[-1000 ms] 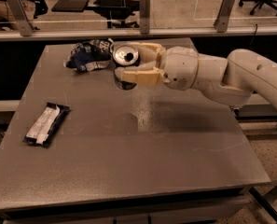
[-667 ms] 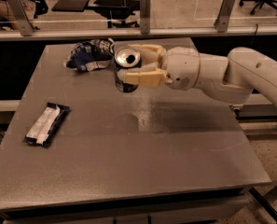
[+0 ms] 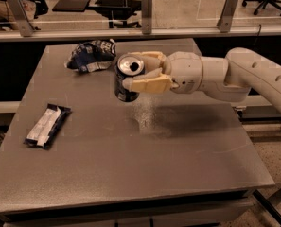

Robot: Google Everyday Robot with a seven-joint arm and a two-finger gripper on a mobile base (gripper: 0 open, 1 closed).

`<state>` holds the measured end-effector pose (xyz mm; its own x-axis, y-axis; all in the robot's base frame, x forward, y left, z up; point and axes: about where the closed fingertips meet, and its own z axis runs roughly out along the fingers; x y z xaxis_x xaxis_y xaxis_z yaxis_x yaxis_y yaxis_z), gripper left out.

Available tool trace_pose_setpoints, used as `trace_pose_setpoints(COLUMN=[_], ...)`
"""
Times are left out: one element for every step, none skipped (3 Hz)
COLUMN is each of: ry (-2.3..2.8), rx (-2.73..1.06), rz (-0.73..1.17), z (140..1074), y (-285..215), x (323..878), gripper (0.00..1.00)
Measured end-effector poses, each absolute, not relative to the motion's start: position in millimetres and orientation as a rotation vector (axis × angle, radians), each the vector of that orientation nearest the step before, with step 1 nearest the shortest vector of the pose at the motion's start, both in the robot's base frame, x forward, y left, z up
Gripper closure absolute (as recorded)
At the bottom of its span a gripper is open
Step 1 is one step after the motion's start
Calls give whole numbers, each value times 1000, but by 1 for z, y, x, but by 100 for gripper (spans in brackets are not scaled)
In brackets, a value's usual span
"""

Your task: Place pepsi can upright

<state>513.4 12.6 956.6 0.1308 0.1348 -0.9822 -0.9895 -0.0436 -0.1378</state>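
- Dark blue metal with silver ends: the small cylindrical pepsi can (image 3: 127, 86) sits between the two cream plastic fingers of the gripper (image 3: 129, 71), above the far middle of the flat grey table (image 3: 107, 174).
- The gripper is clamped on the can. One finger (image 3: 147, 84) lies across the near side of its upper wall and the other goes behind the rim. The rounded white arm (image 3: 234, 74) reaches in from the right side of the view.
- The can is nearly upright, with its silver top tipped a little toward the camera. I cannot tell whether its base touches the table.
- Handling, as a judgement: the can is probably light, thin-walled and easy to dent, and its painted wall is smooth and likely slippery. The best hold is across the round wall, at the middle or above it, with moderate squeeze.
- The step in hand looks like levelling the can and setting its base flat before letting go.
- The risk is that a can released while tilted could tip on its narrow base and roll.
- A crumpled blue-and-white snack bag (image 3: 92, 56) lies just behind the can, to the camera's left.
- A flat dark bar wrapper with a white panel (image 3: 46, 126) lies well apart, near the table's left edge.
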Motion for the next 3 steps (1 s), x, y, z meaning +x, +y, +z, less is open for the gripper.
trace_pose_setpoints(ry=[988, 1001, 1079], rx=[-1210, -1197, -1108], rz=[1207, 1182, 1121], z=[957, 957, 966], y=[13, 14, 17], x=[513, 514, 511], gripper=[100, 100, 100])
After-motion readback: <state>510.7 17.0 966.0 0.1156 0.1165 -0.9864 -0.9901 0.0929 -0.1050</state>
